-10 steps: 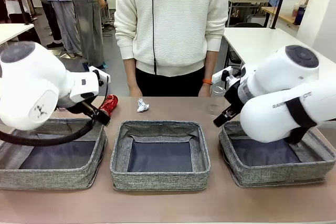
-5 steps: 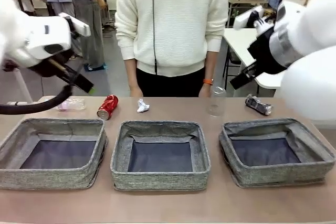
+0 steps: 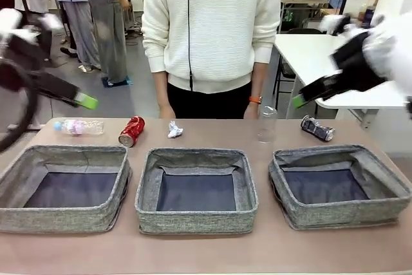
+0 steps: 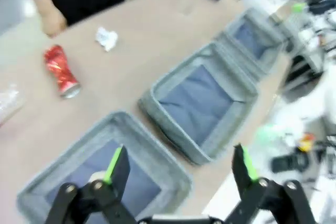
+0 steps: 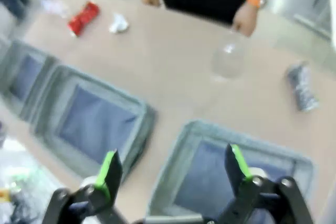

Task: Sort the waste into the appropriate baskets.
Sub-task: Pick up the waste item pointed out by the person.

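High above the table's two ends, both arms rise, blurred with motion. The left gripper [image 4: 178, 156] has its jaws spread wide with nothing between them. The right gripper [image 5: 172, 156] is just as wide and just as empty.

Under the left gripper sits the left basket [image 3: 64, 218]. Past that basket's far rim lie a clear bottle [image 3: 78, 126], a crushed red can [image 3: 132, 131] and a paper ball [image 3: 174, 130]. Under the right gripper sits the right basket [image 3: 341, 218]. Beyond it a clear cup [image 3: 266, 124] stands upright and a crushed dark can [image 3: 317, 128] lies on its side. The middle basket [image 3: 196, 220] sits between the two tools. All three baskets look empty, so sorting appears not yet begun.

The step in hand is to rise and draw back from the table. To do a first pick well, each gripper should come straight down over one piece and span its narrow width, clear of the basket rim. It should close gently (the cup looks thin and likely to buckle). The person [image 3: 209, 30] stands at the far edge with hands [image 3: 166, 113] close to the waste, so a slow approach seems wise.
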{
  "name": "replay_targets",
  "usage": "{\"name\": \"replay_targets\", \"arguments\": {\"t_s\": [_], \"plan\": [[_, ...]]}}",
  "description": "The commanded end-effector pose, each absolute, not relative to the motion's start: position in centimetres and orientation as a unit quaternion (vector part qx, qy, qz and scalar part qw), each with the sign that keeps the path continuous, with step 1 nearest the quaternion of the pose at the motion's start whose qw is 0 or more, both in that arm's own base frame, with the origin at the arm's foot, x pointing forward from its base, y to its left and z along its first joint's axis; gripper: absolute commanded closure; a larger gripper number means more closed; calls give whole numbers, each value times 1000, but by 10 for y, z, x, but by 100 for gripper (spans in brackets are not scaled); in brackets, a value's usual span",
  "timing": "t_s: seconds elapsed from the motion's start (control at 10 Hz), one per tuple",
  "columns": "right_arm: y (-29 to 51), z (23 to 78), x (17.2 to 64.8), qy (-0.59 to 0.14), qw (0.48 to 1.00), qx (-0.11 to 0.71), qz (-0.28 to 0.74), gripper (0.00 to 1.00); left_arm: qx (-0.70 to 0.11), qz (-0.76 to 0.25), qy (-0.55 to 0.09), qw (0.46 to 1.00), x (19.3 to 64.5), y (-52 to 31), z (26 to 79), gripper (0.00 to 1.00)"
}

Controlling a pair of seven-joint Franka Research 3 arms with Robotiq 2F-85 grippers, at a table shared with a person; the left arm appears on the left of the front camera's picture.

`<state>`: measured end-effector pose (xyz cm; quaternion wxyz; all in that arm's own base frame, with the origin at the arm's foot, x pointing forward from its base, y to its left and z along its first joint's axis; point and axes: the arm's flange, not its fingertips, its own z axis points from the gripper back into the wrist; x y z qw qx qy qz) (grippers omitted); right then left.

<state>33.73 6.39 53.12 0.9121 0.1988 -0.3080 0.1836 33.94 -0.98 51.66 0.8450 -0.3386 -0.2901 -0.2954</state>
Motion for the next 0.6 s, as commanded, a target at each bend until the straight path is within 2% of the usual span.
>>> {"name": "replay_targets", "arguments": {"t_s": [0.0, 0.2, 0.3, 0.4, 0.5], "plan": [[-53, 535, 315, -258, 880, 397, -20, 0, -536, -127, -239, 800, 324, 95, 477, 0], [-144, 514, 308, -257, 846, 455, -106, 0, -599, -28, -287, 748, 304, 137, 430, 0], [-185, 500, 300, -277, 810, 493, -157, 0, -613, 17, -297, 732, 295, 140, 411, 0], [-204, 488, 294, -313, 776, 497, -229, 0, -603, 57, -270, 748, 300, 124, 406, 0], [-165, 507, 284, -266, 854, 445, -54, 0, -586, -62, -287, 755, 289, 169, 429, 0]]}}
